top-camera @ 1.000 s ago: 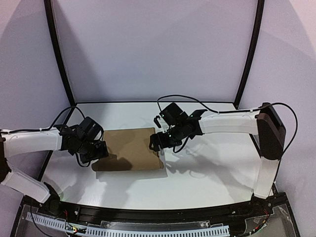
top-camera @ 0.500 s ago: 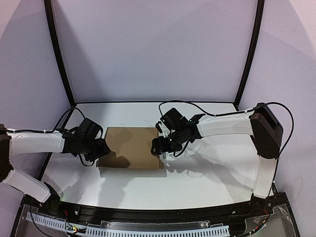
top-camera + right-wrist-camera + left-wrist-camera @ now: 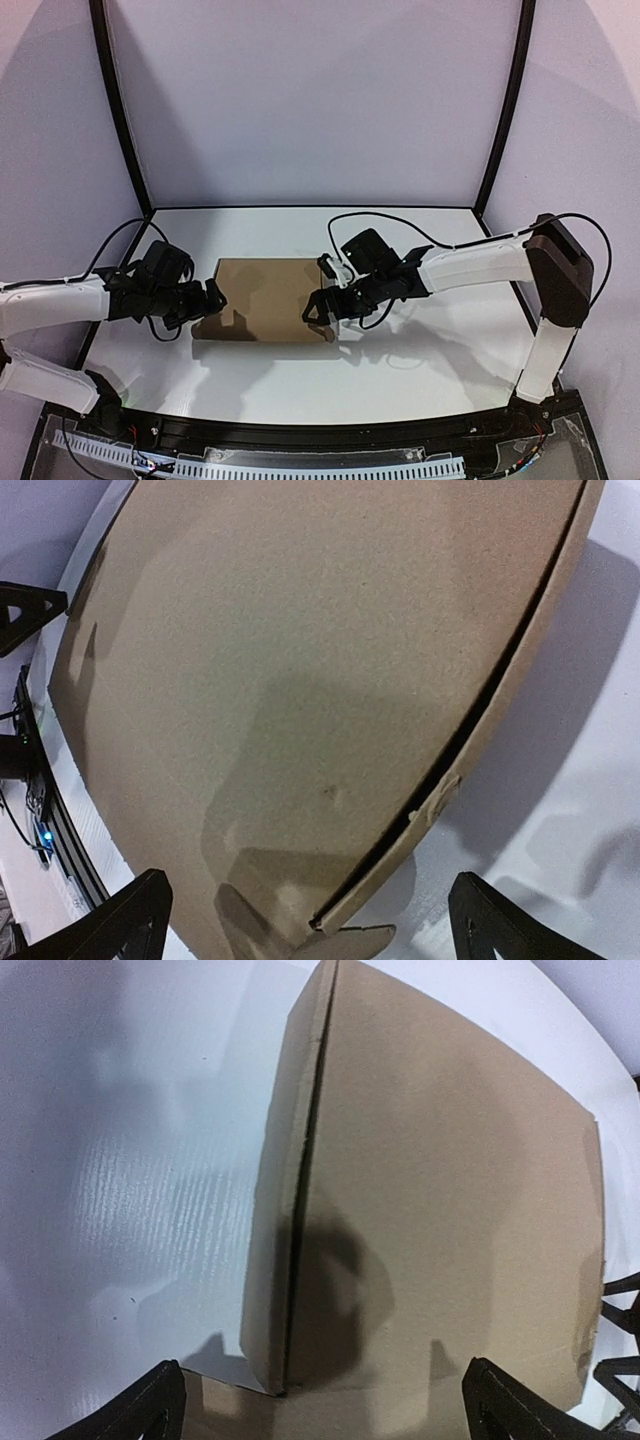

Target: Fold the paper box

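Note:
The paper box [image 3: 265,298] is a shallow brown cardboard box with its lid down but its front flap untucked, lying flat on the white table. My left gripper [image 3: 210,298] is open at the box's left end, its fingertips wide apart and holding nothing. My right gripper [image 3: 318,310] is open at the box's right front corner, empty. The left wrist view shows the lid [image 3: 440,1210] and the left side wall [image 3: 275,1250] with a dark seam between them. The right wrist view shows the lid [image 3: 300,680], a gap along the right side wall [image 3: 480,740] and a small flap [image 3: 350,943] sticking out at the corner.
The white table [image 3: 420,350] is bounded by a black frame with upright posts [image 3: 120,110] at the back corners. Cables [image 3: 375,200] loop over the right arm. A black rail [image 3: 300,440] runs along the near edge.
Both arms have stayed at the box's two ends. The left gripper has slid along the box's left end. The right gripper has moved from the box's right edge to its front right corner.

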`<state>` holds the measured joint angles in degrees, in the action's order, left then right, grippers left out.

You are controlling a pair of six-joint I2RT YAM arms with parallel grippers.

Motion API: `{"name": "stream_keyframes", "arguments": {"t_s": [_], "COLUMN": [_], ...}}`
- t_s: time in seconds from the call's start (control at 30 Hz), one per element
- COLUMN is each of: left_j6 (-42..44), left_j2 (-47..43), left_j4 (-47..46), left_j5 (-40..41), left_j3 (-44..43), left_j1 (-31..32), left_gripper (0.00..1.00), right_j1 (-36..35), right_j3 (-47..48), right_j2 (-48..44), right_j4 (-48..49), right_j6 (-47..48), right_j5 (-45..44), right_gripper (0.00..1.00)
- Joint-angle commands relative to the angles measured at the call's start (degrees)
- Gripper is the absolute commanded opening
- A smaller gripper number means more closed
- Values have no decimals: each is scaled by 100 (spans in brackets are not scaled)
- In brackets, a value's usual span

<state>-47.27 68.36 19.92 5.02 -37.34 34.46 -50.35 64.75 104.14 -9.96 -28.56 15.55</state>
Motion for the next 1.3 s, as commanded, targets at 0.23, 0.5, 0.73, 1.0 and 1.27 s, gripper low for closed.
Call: {"name": "stream_keyframes", "arguments": {"t_s": [0.23, 0.5, 0.73, 1.0, 1.27], "left_j6": [437, 624, 763, 451, 104], "left_j2": [652, 365, -401, -1697, -1964], "left_j4": [-1614, -1921, -1779, -1164, -597], "left_j5": [-392, -858, -1374, -1426, -786], "left_j3": [378, 683, 763, 816, 854], "left_j1": [17, 17, 17, 17, 17], "left_gripper": [99, 99, 99, 99, 99], "right_j1": [69, 77, 78, 73, 194], "right_j3": [-359, -388, -206, 503, 569], "right_j2": [247, 282, -143, -611, -707], "right_j4": [1782, 1935, 1522, -224, -771], "right_j6": [-72, -199, -245, -426, -648], "right_j5": [490, 527, 700, 952, 603], "right_gripper": [98, 98, 98, 98, 98]}}
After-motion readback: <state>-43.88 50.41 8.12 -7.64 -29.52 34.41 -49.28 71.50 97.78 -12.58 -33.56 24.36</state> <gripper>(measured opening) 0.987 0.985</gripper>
